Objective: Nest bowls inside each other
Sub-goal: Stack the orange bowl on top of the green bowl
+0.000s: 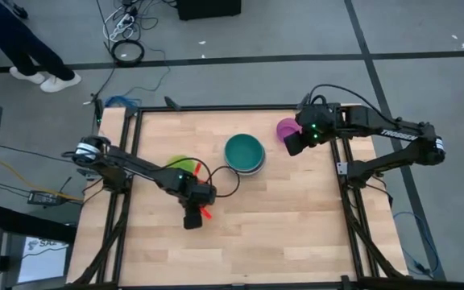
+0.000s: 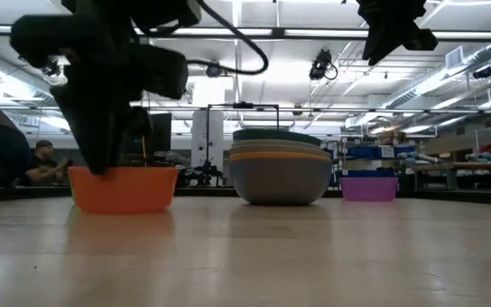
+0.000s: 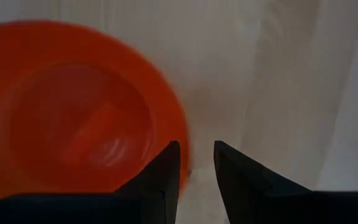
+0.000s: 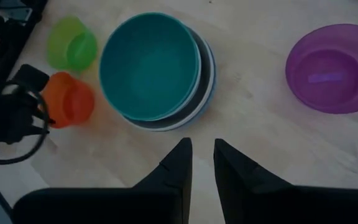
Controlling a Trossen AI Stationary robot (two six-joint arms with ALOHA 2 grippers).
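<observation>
Left gripper (image 3: 196, 163) low over table, fingers slightly parted, empty; red-orange round plastic bowl (image 3: 73, 112) touching at its 9 o'clock. Nested stack topped by teal round plastic bowl (image 1: 243, 151) at table centre. Right gripper (image 4: 201, 163) raised, narrowly parted, empty; purple round plastic bowl (image 1: 286, 127) just beside at its 2 o'clock.

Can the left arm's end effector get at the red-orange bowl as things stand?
Probably yes: the left end effector hangs right at the red-orange bowl rim, fingers slightly parted, with nothing between them; the lime green bowl sits clear.
</observation>
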